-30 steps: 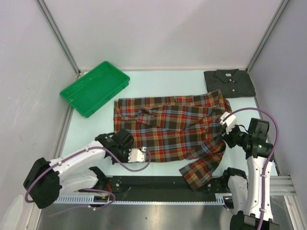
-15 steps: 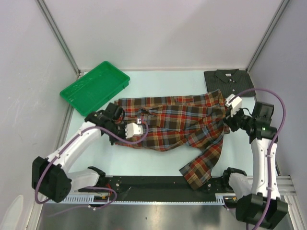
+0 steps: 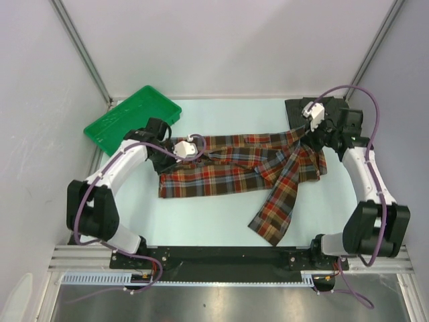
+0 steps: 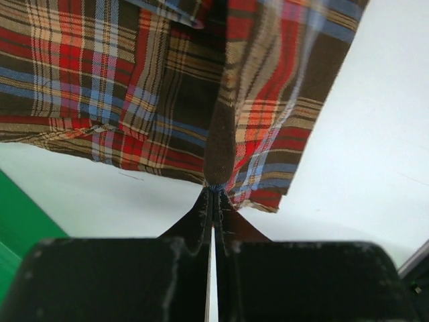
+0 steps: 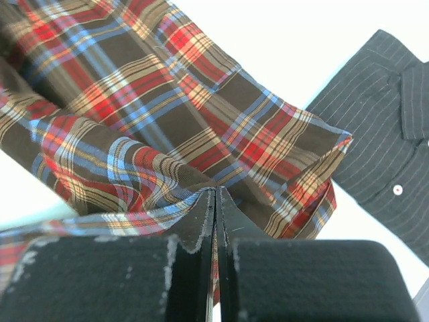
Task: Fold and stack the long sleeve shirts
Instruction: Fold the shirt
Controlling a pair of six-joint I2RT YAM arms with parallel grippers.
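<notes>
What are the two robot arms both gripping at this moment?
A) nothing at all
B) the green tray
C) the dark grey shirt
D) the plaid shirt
D: in each wrist view the jaws are shut on a fold of the plaid shirt, while the dark grey shirt lies off to the side and the green tray is not in their grip.

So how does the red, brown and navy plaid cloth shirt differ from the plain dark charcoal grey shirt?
The plaid shirt lies stretched across the table, partly folded, one sleeve trailing toward the near edge; the grey shirt sits compactly folded in the far right corner. The left gripper and right gripper are shut on the plaid shirt; neither grips the grey shirt. Both are cloth shirts.
</notes>
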